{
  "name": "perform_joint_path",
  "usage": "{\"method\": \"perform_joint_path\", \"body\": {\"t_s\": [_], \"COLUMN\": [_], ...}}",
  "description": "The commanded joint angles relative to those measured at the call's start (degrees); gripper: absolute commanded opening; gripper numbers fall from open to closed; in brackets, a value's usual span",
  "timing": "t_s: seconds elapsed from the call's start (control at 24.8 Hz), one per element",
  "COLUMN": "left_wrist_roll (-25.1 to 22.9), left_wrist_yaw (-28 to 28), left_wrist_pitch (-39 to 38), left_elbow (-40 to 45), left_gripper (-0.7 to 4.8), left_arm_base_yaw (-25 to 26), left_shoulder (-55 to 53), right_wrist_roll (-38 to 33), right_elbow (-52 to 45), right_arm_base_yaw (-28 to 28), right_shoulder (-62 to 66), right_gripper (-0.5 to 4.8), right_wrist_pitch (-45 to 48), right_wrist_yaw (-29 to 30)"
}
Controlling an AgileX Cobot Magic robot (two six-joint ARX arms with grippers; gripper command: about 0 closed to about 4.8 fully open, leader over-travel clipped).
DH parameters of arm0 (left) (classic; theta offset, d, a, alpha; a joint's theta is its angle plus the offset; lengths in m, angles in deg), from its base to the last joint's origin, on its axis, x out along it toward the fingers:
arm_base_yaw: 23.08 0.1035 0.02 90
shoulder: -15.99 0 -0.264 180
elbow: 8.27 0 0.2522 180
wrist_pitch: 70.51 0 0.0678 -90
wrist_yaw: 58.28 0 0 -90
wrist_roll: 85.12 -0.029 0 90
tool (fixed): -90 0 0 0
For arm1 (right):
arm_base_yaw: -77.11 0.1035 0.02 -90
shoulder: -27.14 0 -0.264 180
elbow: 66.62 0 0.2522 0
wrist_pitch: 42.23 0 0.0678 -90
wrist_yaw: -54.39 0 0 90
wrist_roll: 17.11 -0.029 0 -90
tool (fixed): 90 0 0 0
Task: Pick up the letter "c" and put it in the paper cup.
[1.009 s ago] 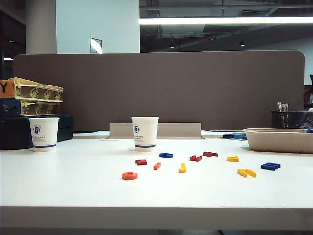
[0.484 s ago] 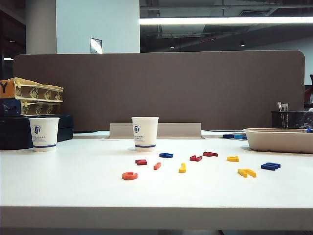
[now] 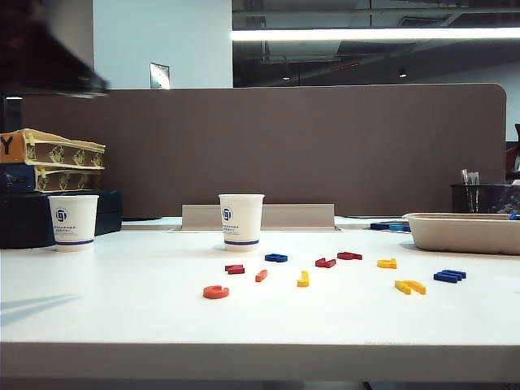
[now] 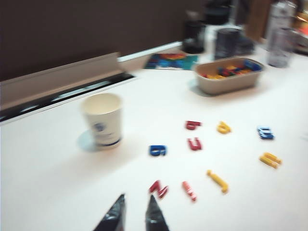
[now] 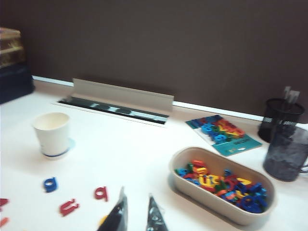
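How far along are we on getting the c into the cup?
Nothing is done yet: the letter "c" lies on the table in front of the paper cup. The left gripper and right gripper hang above the table, jaws slightly apart, empty. Pick and drop remain.

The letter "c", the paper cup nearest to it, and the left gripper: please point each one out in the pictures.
letter "c" point(image 3: 215, 292): exterior view, on its curved orange-red body.
paper cup point(image 3: 241, 222): exterior view, middle of its white side wall.
left gripper point(image 4: 135, 212): left wrist view, midway between its two dark fingertips.
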Motion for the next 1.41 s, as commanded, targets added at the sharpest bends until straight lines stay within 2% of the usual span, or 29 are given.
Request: {"method": "perform_joint_path", "body": {"t_s": [0.04, 0.28, 0.65, 0.69, 0.77, 1.05, 1.41], "left_wrist_roll": [-3.2, -4.3, -4.3, -4.3, -4.3, -4.2, -4.1], "left_wrist_yaw": [1.3, 1.7, 1.5, 1.4, 1.3, -0.1, -4.0], "left_wrist_pitch": [3.5, 3.5, 2.9, 2.9, 3.0, 3.2, 3.1], "left_elbow": [-2.4, -6.9, -8.9, -8.9, -8.9, -8.9, -9.0], "left_gripper": [0.53, 0.54, 0.61, 0.71, 1.32, 1.31, 1.31], "left_arm_base_yaw": [-3.5, -5.6, -5.6, -5.6, -5.6, -5.9, -6.3], "left_shoulder": [-6.5, -17.3, -24.3, -24.6, -25.2, -26.0, -31.4], "right_wrist_roll": [0.8, 0.8, 1.0, 1.0, 1.0, 1.0, 0.3], "right_elbow": [1.0, 3.4, 8.3, 8.3, 8.3, 8.4, 11.9], "right_arm_base_yaw": [-0.1, -0.1, 0.0, 0.0, 0.9, 4.2, 4.3], "right_shoulder": [2.8, 8.1, 18.0, 19.2, 21.4, 28.5, 34.9], "right_gripper": [0.56, 1.18, 1.18, 1.18, 1.18, 1.17, 1.17], "right_wrist_pitch": [0.8, 1.4, 6.6, 8.0, 9.7, 13.0, 14.1], "right_wrist_yaw": [0.1, 0.5, 1.1, 1.6, 1.6, 1.8, 3.0]}}
